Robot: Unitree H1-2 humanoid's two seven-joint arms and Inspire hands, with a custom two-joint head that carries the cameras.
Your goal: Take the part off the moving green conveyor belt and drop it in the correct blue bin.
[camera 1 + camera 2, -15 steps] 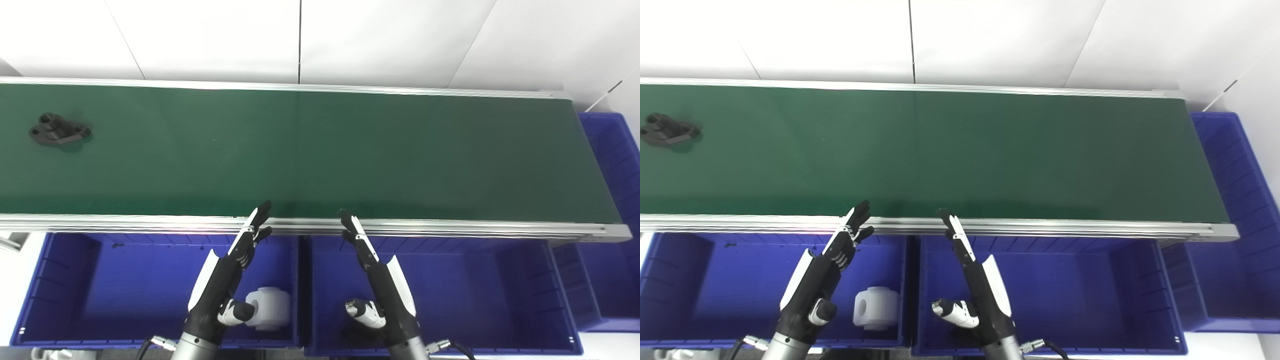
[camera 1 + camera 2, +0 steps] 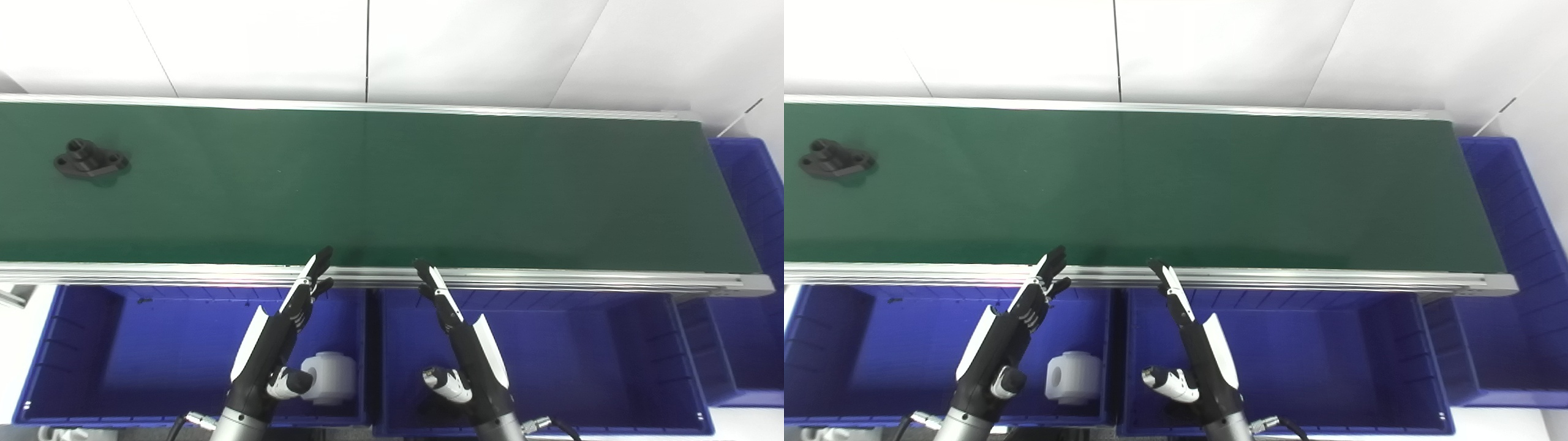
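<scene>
A small black bracket-shaped part (image 2: pixel 91 166) lies on the green conveyor belt (image 2: pixel 392 190) at its far left. Both hands hover over the blue bins below the belt's near rail, far from the part. My left hand (image 2: pixel 278 343) is open with fingers stretched toward the rail, above the left blue bin (image 2: pixel 73 355). My right hand (image 2: pixel 462 343) is open too, fingers straight, above the middle blue bin (image 2: pixel 582 361). Neither hand holds anything.
A white cylindrical part (image 2: pixel 331 378) lies in the left bin beside my left hand. Another blue bin (image 2: pixel 750 202) stands past the belt's right end. An aluminium rail (image 2: pixel 551 280) edges the belt in front. A white wall is behind.
The black part has ridden the belt a little to the right. Both hands stay where they were.
</scene>
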